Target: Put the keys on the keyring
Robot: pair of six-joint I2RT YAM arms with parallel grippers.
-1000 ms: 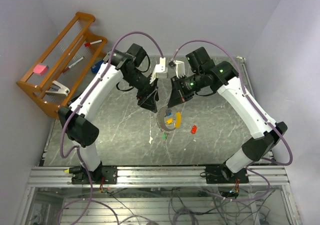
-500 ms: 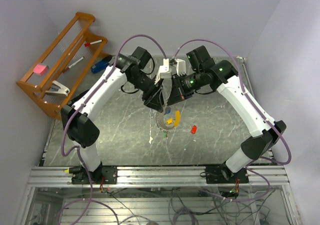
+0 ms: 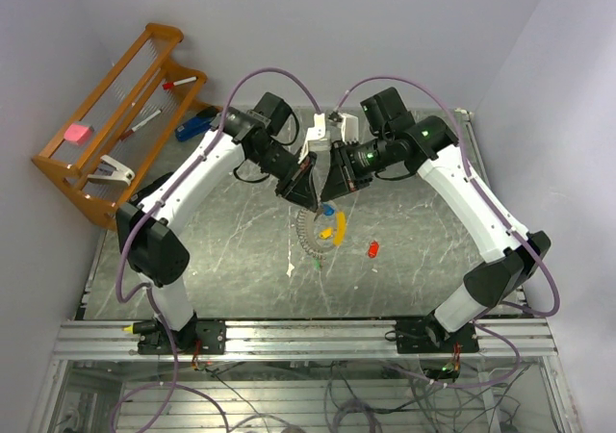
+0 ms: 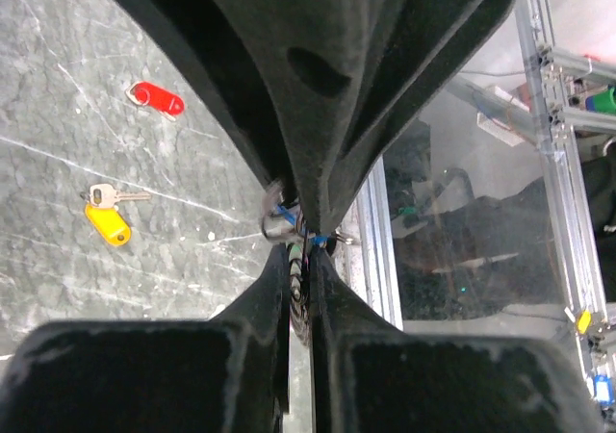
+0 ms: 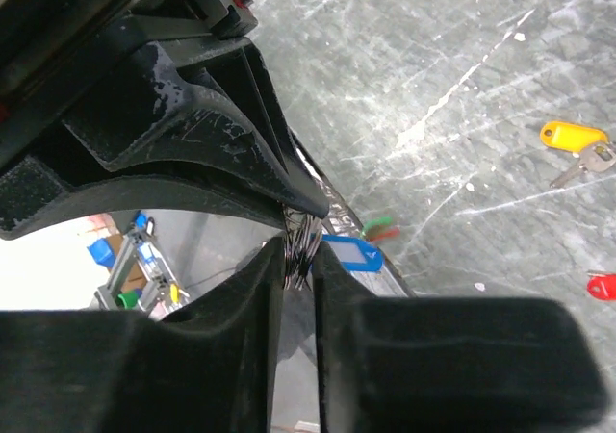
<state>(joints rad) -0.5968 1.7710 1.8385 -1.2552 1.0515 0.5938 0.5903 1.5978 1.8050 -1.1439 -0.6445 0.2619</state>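
Left hand [image 4: 300, 260], right hand [image 5: 300, 258] tip to tip, both pinched narrow on keyring [image 3: 310, 233] wire; loop trails toward 6 o'clock. Blue key [image 5: 351, 253] beside pinch. Yellow key [image 3: 339, 226], red key [image 3: 373, 250] loose on desk [image 3: 241, 260], 4–5 o'clock; right hand nearer.

Dark grey white-veined desk [image 3: 231, 250]: stone-look, smooth, with a faint sheen.
Black left fingers [image 4: 255, 327] and right fingers [image 5: 255, 327]: matt plastic, scuffed pale.
Thin silvery wire keyring [image 5: 300, 248]: bare metal, bright.
Yellow-tagged key [image 4: 108, 223]: glossy plastic tag, dull metal blade.
Orange-brown slatted rack [image 3: 159, 35]: varnished wood.
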